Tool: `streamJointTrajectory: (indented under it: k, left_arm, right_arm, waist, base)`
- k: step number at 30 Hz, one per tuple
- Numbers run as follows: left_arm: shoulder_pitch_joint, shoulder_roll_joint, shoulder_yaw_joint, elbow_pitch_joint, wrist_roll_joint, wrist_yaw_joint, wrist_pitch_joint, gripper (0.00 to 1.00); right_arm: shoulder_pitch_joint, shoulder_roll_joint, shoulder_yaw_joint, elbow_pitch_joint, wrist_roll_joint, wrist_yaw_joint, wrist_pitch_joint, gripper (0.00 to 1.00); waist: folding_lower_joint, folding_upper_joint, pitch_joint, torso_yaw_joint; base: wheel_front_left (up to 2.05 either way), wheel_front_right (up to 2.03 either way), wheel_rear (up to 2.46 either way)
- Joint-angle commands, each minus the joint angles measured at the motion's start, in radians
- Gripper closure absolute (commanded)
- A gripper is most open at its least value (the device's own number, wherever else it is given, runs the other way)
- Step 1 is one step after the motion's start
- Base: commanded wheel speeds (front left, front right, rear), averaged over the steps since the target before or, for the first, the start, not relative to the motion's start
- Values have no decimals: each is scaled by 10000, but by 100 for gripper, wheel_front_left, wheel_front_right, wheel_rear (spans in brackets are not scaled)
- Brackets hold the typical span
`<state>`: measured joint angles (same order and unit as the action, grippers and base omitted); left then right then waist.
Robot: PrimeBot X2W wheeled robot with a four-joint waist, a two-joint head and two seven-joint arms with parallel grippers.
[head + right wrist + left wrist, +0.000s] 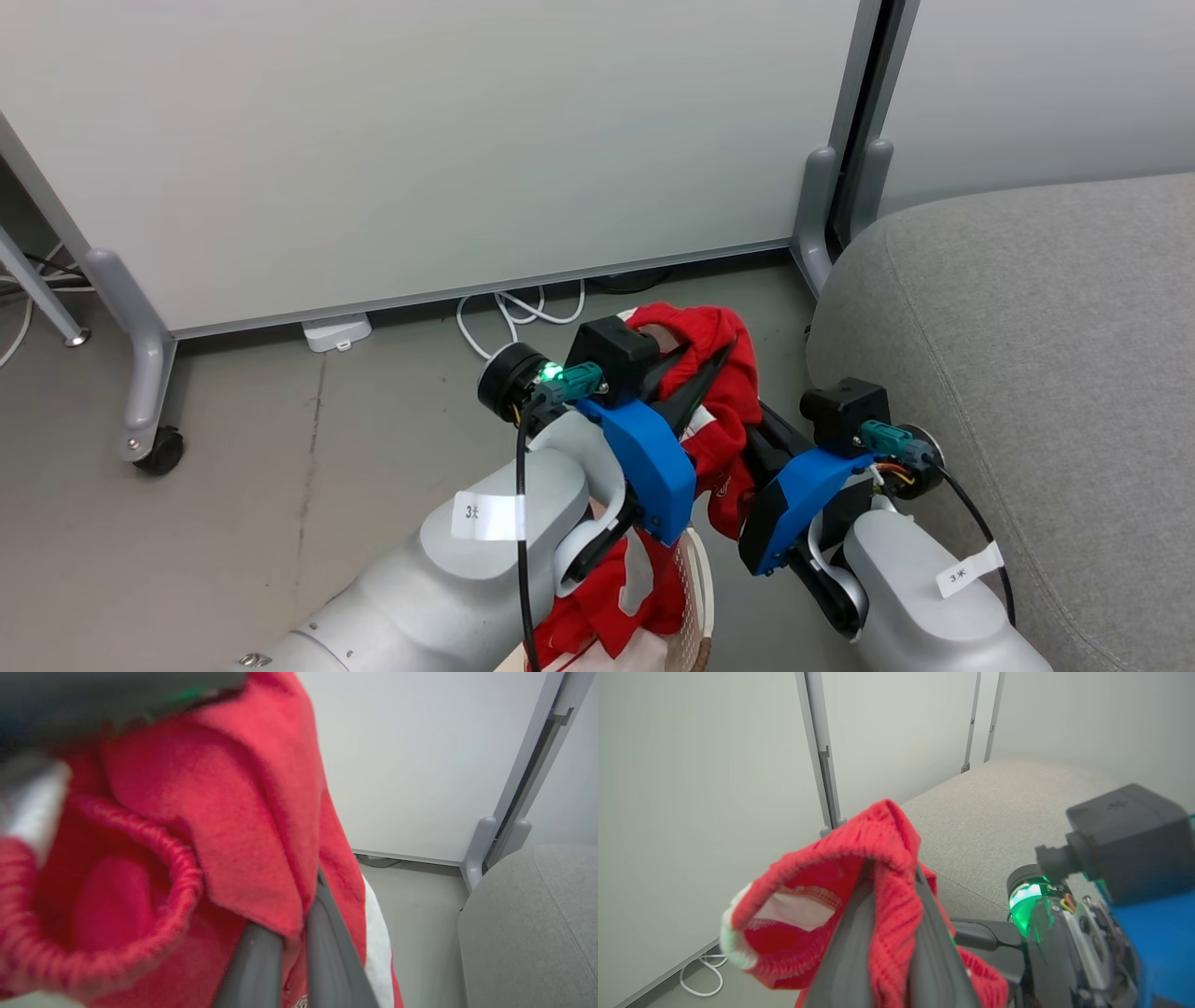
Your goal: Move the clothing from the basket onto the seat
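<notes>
The clothing, bright red with white trim, hangs bunched in the air between my two grippers, left of the seat. My left gripper is shut on a ribbed red fold; in the left wrist view the clothing drapes over the closed fingers. From the lower right, my right gripper is shut on a lower edge of the same clothing. More red fabric trails down into the basket, whose perforated white wall shows at the bottom edge behind my left forearm.
White partition panels on grey rolling feet stand behind, with a gap post close to the sofa's corner. White cables and a small white box lie on the grey floor under the panel.
</notes>
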<state>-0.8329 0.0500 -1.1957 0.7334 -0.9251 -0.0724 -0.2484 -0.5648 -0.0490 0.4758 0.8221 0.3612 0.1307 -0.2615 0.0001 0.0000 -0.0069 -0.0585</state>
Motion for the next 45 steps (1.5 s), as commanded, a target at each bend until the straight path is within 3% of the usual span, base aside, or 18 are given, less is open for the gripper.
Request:
streamJointTrajectory:
  k: [1,4,5,6,7,8,9,17,23,32,38,45]
  left_arm:
    - [-101,10,-22,45,-81,13,-42,100]
    - [-24,8,-60,89,-156,1,-63,100]
    - [6,10,-63,88,-190,-17,-68,94]
    - [25,8,-67,88,-231,-28,-77,69]
    - [31,8,-76,86,-245,-32,-87,53]
    - [39,10,-85,79,-266,-34,-98,18]
    - [67,8,-86,59,-313,-51,-99,1]
    - [460,10,167,118,-514,-131,-159,0]
    - [985,351,866,-293,-176,-199,-176,0]
    - [3383,1471,3070,-2169,1358,-220,-179,0]
    - [4999,1974,4728,-3329,2965,-215,-180,0]
    - [6527,1956,6134,-4098,4387,-274,-181,0]
  right_arm:
    - [46,-24,-38,-51,-50,1,-47,100]
    - [108,-24,-77,-87,-97,1,-48,100]
    - [128,-24,-83,-98,-112,1,-48,100]
    - [154,-24,-84,-112,-121,1,-47,100]
    - [175,-24,-87,-116,-132,1,-47,100]
    - [194,-24,-97,-113,-144,1,-46,100]
    - [207,-24,-107,-111,-159,1,-45,100]
    - [287,-24,-338,-218,-197,1,-44,100]
    - [301,-24,-550,-260,-283,1,-45,100]
    - [325,-24,-787,-371,-464,1,-43,100]
    - [426,-24,-818,-424,-525,1,-45,100]
    - [530,-23,-933,-424,-553,1,-44,100]
  waist:
    - [-1,0,-11,6]
    - [-1,0,-36,4]
    - [-1,0,-46,7]
    - [-1,0,-56,10]
    - [-1,0,-64,14]
    - [-1,0,-74,20]
    - [-1,0,-86,27]
    - [-1,0,-127,107]
    - [-1,0,-102,158]
    - [-1,0,-54,196]
    - [-1,0,-42,196]
    - [-1,0,-54,168]
  base:
    - [0,0,0]
    - [0,0,0]
    - [0,0,0]
    - [0,0,0]
    - [0,0,0]
    - [0,0,0]
    - [0,0,0]
    - [0,0,0]
    - [0,0,0]
    - [0,0,0]
    - [0,0,0]
    - [0,0,0]
